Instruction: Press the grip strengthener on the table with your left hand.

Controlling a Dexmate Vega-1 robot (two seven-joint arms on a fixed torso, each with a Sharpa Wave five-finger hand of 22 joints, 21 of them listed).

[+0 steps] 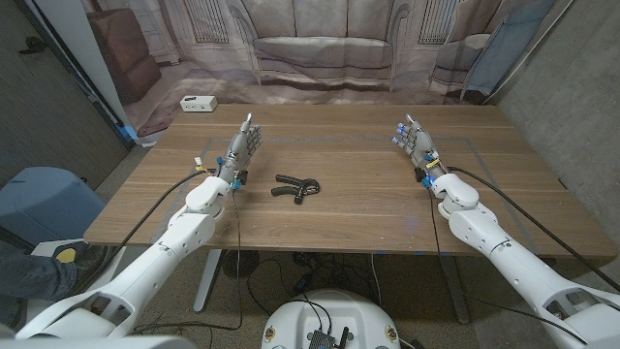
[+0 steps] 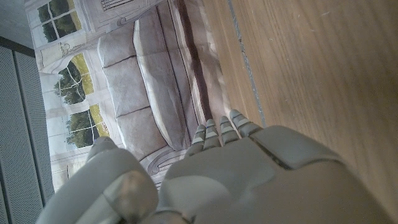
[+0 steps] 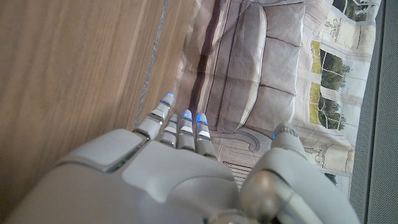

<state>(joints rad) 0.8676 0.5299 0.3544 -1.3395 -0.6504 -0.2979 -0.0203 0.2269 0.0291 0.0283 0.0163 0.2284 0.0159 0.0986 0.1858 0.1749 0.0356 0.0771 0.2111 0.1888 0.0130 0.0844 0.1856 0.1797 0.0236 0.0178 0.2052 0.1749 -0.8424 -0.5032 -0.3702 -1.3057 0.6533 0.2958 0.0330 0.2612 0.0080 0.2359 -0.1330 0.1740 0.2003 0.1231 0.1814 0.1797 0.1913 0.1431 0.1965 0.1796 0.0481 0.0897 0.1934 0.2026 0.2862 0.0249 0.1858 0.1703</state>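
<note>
Grip strengthener [image 1: 296, 187] lies on the table [image 1: 368, 223] near its middle, long axis roughly left-right. Left hand [image 1: 240, 148] stands just left of it and slightly farther back, fingers straight, close together, holding nothing. Right hand [image 1: 415, 141] sits well apart on the right, likewise empty. Left hand is clearly nearer.

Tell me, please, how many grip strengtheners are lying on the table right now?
1. The black grip strengthener lies on the wooden table near its middle, to the right of the left hand and apart from it. Nothing suggests another is hidden.
</note>
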